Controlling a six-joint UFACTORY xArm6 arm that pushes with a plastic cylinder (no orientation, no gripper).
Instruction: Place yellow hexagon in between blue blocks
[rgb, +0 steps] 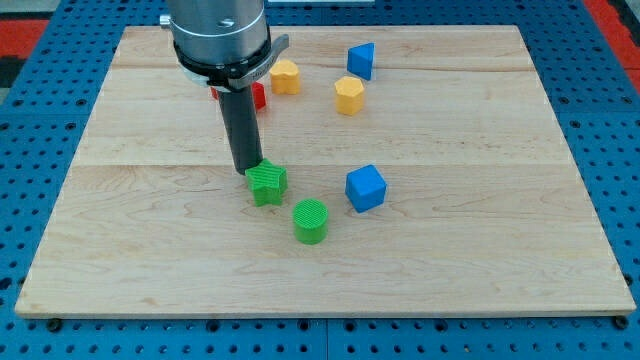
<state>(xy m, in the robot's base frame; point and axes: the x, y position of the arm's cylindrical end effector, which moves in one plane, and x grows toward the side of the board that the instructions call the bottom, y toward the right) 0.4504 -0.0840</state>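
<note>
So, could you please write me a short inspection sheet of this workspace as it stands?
Surface: pale wooden board, flat, unmarked.
Job's things: two yellow blocks at the view's top, one between the blue blocks, the other left of it; which one is the hexagon I cannot tell. Upper blue block; lower blue cube.
Clutter: green star-like block, green cylinder, red block partly hidden behind the rod.
Grippers: none fitted; my tip sits against the green star-like block's upper left edge.
Cables: nothing seen.
Surroundings: blue perforated table around the board.
</note>
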